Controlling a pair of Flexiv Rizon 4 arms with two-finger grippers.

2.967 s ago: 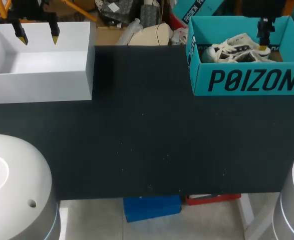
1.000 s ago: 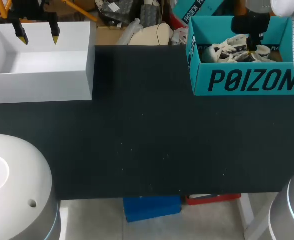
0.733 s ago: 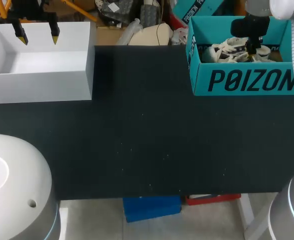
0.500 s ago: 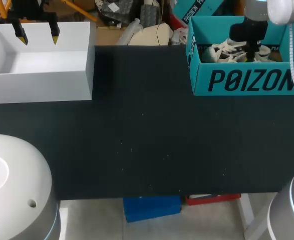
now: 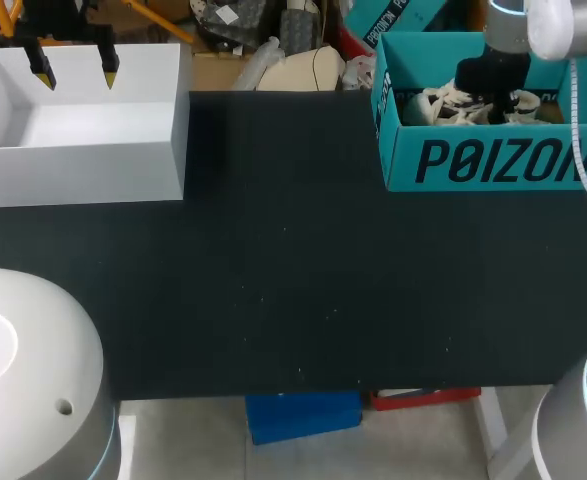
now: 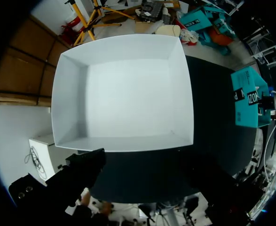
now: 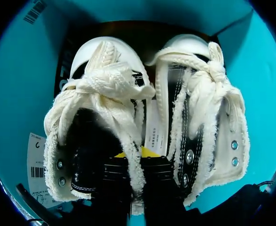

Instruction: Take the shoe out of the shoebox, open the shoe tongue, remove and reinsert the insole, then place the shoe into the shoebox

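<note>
A dark, matte surface (image 5: 303,270) is being occupied by two boxes, both at its far edge and well apart, with bare black mat lying between them and across the whole near half. At the far left, an open white box (image 5: 83,170) is being overhung by the left hand (image 5: 76,70), whose yellow-tipped fingers are being held wide apart above the box's far wall, with nothing between them. At the far right, a teal shoebox (image 5: 493,160) is being entered from above by the right hand (image 7: 135,153). Inside it, a pale shoe (image 7: 100,75) with thick cream laces and a fleecy collar is being kept on the box floor, side by side with a second shoe (image 7: 208,117) of the same kind, a narrow gap lying between the two. The fleecy edge of the first shoe's collar is being clamped between the right hand's fingers (image 7: 112,188), which are being held close together, one inside the dark opening and one outside it.
</note>
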